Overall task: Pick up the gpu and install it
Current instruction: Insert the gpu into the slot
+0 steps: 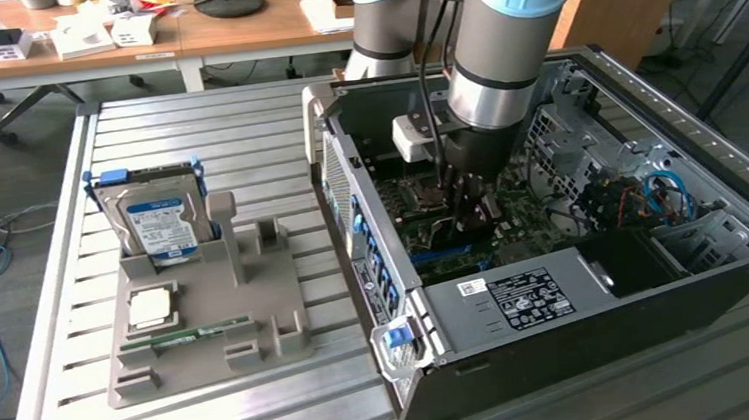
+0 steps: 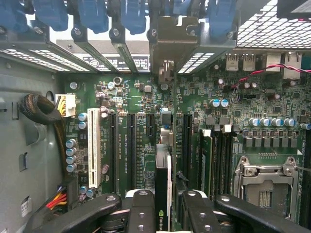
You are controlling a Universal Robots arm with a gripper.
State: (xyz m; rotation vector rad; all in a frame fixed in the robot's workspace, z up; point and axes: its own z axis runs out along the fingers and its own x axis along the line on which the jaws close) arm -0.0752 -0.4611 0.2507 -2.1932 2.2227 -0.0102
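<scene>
Hand (image 1: 471,217) clenched on the gpu (image 2: 163,184), held edge-on inside the open case (image 1: 596,293) over the board's slots (image 2: 132,145) — walls close around. Drive tray (image 1: 276,328) sits well apart on the bench (image 1: 207,123).

Inside the open computer case (image 1: 698,245), the gpu (image 2: 162,177) shows edge-on between the fingers of the gripper (image 2: 167,196) — its near end cut off by the frame, the strip of motherboard (image 2: 131,145) behind it hidden. The processor socket (image 2: 265,187) runs off the picture's edge. In the exterior view the arm (image 1: 509,49) is cropped above — print on the power supply label (image 1: 522,299) and the hard drive (image 1: 162,222) is too small to read.
</scene>
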